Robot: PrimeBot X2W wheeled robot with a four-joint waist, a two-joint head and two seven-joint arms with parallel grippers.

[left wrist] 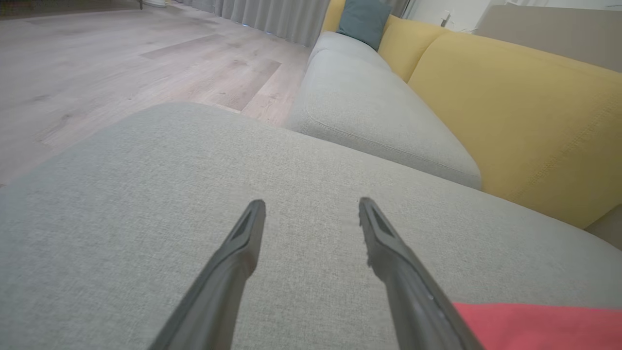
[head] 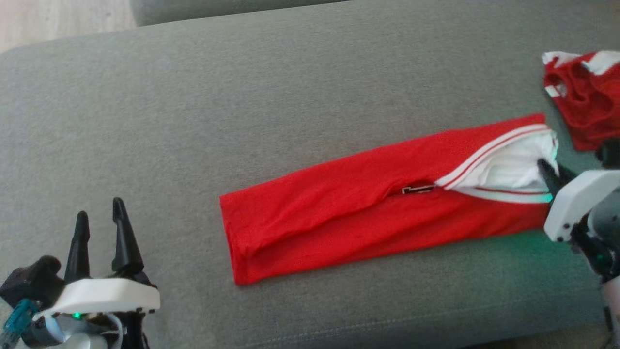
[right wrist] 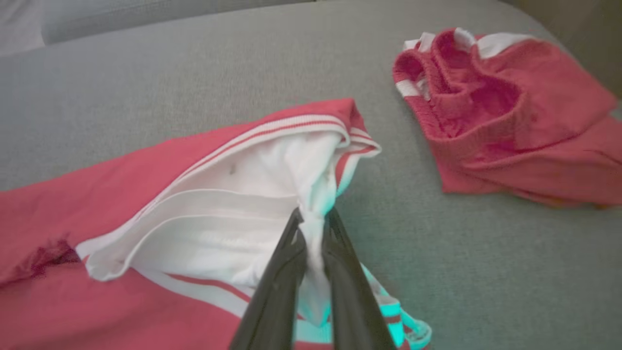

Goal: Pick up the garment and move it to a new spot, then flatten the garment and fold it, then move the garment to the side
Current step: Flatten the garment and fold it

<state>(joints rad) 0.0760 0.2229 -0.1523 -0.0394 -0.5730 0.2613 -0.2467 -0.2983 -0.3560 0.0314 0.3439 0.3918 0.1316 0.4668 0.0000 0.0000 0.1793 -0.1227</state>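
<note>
On the grey cushion (head: 242, 97) the garment (head: 368, 208) lies as a long red strip, folded lengthwise, running from centre to the right edge, w/ its striped opening at my right side. Right tool (right wrist: 313, 218) is closed on a thin pinch of the white inner layer (right wrist: 233, 184) at that opening; left tool (head: 100, 209) hangs open over bare cushion at lower left, well apart from the cloth & holding nothing. Risks as I judge them: 1) the pinch looks like it takes the white layer only, not the red outer, so a pull could drag the lining out & undo the lengthwise fold; 2) the bite is small & near the fabric edge, so it could slip free under the strip's weight; 3) w/ the far end unsupported, a one-sided lift would prob. let that end drag & bunch; 4) second red garment (head: 583, 102) sits crumpled just beside my right tool, near enough to get snagged or shoved if I swing that way. Count: 2 tools, 1 closed on cloth & 1 open; 2 red garments w/ white trim, 1 folded strip & 1 crumpled heap; 1 cushion under both
</note>
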